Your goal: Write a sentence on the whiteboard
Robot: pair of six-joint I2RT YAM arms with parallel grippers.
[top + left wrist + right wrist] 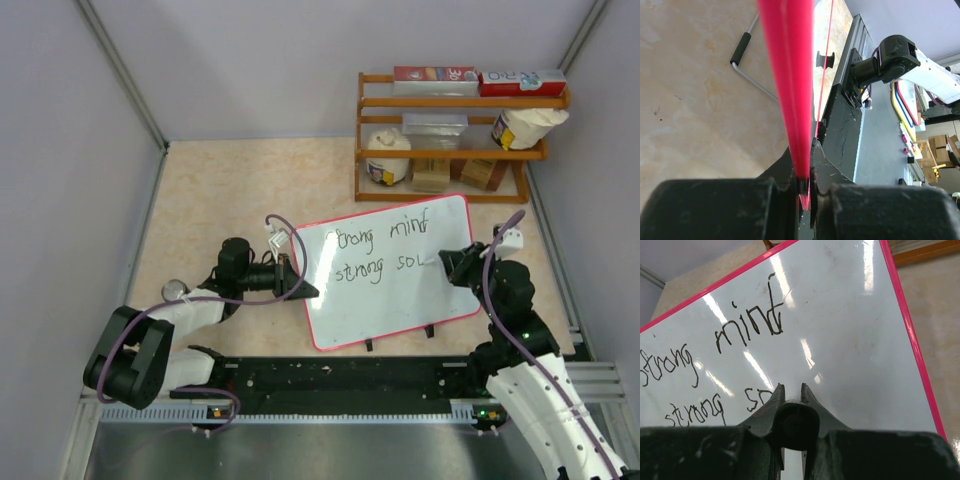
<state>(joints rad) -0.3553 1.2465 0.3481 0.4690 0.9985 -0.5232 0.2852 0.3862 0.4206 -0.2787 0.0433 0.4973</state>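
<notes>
The whiteboard (400, 300), glossy white with a thin red frame, stands tilted in the middle of the table. The sentence (385, 255) on it reads "strong mind" above "strong sol", in black marker. My left gripper (298, 280) is shut on the board's left edge; in the left wrist view the red frame (790, 75) runs between the closed fingers (807, 150). My right gripper (450, 262) is at the end of the second line, shut on a black pen (795, 425) aimed at the white surface (850, 340). The pen tip sticks out past the fingers (776, 395).
A wooden shelf (455, 150) with boxes, a jar and bags stands behind the board at the back right. A small round metal object (176, 290) lies by the left arm. The board's wire foot (740, 47) rests on the table. A black rail (330, 375) runs along the near edge.
</notes>
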